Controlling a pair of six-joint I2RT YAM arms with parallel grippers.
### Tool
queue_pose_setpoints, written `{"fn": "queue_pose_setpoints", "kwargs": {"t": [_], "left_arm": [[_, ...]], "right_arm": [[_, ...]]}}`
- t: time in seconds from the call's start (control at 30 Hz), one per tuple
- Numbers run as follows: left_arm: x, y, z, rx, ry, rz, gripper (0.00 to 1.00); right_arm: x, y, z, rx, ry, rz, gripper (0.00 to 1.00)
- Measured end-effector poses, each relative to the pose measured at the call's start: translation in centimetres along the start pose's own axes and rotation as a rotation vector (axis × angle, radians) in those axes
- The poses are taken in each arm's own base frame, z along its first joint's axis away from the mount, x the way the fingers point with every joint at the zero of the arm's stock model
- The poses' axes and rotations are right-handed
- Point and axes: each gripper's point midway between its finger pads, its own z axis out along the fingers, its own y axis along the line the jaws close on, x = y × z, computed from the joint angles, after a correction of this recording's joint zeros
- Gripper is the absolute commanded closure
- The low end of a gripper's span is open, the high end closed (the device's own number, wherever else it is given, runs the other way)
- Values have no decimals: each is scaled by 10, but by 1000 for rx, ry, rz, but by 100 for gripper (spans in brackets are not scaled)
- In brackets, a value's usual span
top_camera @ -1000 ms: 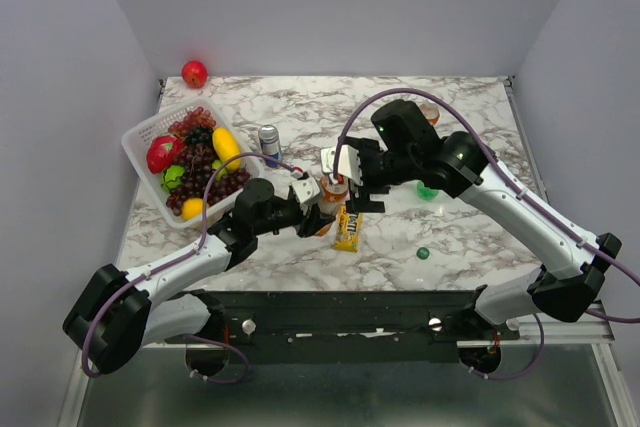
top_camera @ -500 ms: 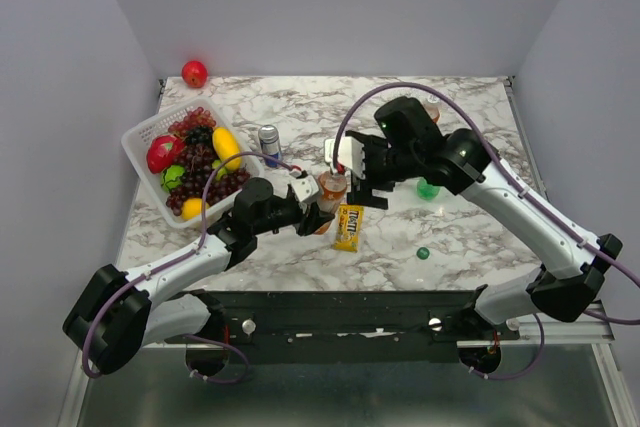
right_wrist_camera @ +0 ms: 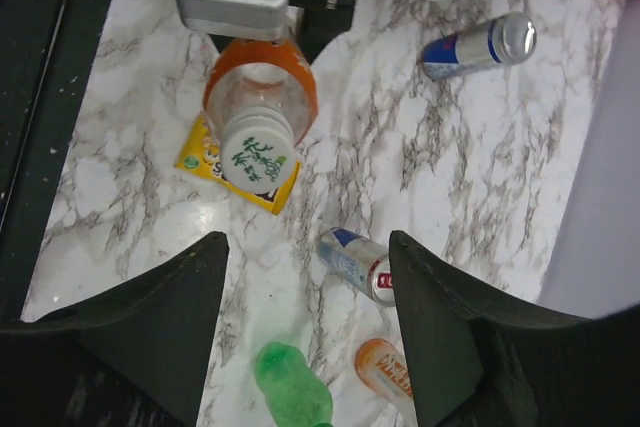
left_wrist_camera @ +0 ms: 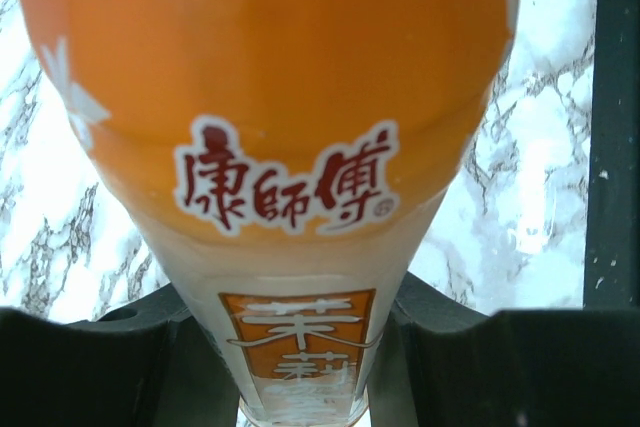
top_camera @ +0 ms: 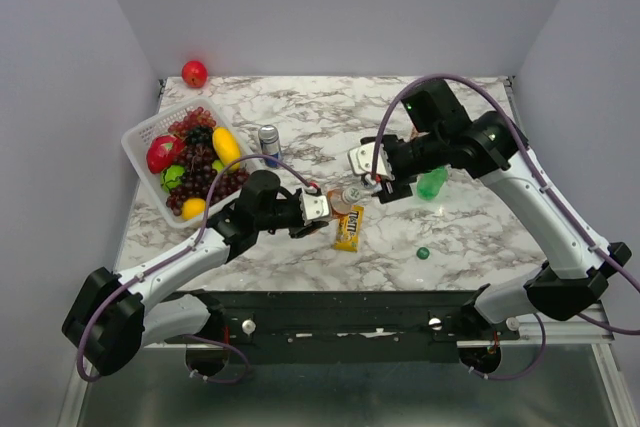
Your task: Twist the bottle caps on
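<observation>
An orange-labelled bottle (top_camera: 340, 204) leans to the right at mid-table, with my left gripper (top_camera: 322, 207) shut on its lower body. In the left wrist view this bottle (left_wrist_camera: 280, 127) fills the frame and the left gripper (left_wrist_camera: 300, 367) pinches it from both sides. A white cap (right_wrist_camera: 258, 155) sits on its neck. My right gripper (right_wrist_camera: 305, 327) hangs open and empty, off to the right of the cap (top_camera: 352, 194) and clear of it. A green bottle (right_wrist_camera: 293, 387) and a second orange bottle (right_wrist_camera: 388, 372) stand on the table. A dark green cap (top_camera: 423, 253) lies near the front.
A yellow candy packet (top_camera: 348, 230) lies under the held bottle. One drink can (right_wrist_camera: 358, 265) stands beside the green bottle and another (top_camera: 269, 142) stands by the white fruit basket (top_camera: 140, 131). A red apple (top_camera: 194, 73) sits at the back left.
My right gripper has pulled back to the right, away from the bottle's top, and its jaws have narrowed a little. The left gripper has tipped the bottle to the right.
</observation>
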Motion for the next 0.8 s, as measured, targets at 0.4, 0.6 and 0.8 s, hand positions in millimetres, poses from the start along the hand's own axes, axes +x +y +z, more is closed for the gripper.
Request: {"fn": "queue_pose_setpoints", "kwargs": {"t": [0.4,0.6,0.8], "left_arm": [[11,-8,-5,62,70,70,100],[11,-8,-5,64,70,82,100],[11,-8,-5,65,70,85,100]], "right_arm": [[-15,38,15,-166,-63,-176,27],[-20,46,19,-198,-76,-212,29],[-20,50,22,-212,-75,-214,35]]}}
